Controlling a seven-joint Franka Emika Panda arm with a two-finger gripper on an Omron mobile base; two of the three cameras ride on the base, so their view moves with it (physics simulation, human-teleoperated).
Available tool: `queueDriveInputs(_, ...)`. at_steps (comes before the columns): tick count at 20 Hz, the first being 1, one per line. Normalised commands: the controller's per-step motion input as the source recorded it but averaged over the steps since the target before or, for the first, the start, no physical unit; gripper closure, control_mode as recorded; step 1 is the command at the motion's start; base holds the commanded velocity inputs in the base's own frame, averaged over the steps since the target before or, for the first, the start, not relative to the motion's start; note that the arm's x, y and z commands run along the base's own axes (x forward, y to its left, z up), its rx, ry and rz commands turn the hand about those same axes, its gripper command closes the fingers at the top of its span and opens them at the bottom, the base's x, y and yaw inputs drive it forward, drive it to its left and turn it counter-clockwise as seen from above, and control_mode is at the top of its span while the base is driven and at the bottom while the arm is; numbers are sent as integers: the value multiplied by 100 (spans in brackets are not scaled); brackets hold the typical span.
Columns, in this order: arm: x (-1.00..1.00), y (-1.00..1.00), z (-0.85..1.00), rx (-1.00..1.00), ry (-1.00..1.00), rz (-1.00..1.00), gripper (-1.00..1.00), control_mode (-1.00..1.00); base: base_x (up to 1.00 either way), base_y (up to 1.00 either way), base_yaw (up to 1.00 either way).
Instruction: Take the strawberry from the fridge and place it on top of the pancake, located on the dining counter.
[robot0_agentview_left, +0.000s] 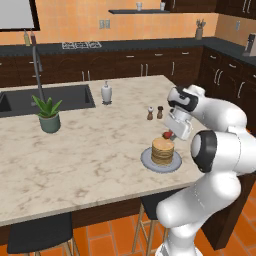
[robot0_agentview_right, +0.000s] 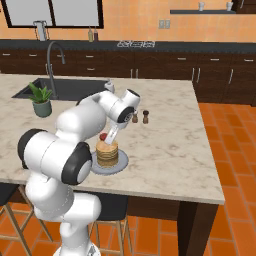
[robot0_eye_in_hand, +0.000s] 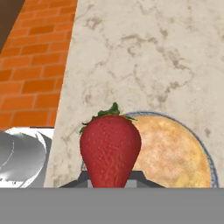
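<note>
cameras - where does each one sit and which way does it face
Left base view: behind the arm's left, facing the dining counter; arm at right, pincer holding the strawberry.
Right base view: behind its right, same counter; arm at left.
Hand view: on the hand, looking down past the strawberry at the pancake.
All share strawberry and pancake.

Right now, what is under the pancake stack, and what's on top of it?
Under the pancake stack sits a grey plate on the dining counter; its centre is covered. Nothing rests on top: the strawberry, held in the tool, hangs just above the stack's edge.
</note>
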Motion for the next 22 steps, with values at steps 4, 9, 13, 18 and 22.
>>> queueDriveInputs(4, 61, 0, -29, 0, -5, 1, 100, -100, 0, 0, 0)
queueDriveInputs(9, 26, 5, -34, 0, 1, 0, 100, -100, 0, 0, 0)
queueDriveInputs(13, -7, 0, -19, 0, 4, 0, 100, -100, 0, 0, 0)
queueDriveInputs(18, -18, -9, 0, 0, -3, 0, 100, -100, 0, 0, 0)
queueDriveInputs(22, -20, -7, 7, 0, -11, 0, 100, -100, 0, 0, 0)
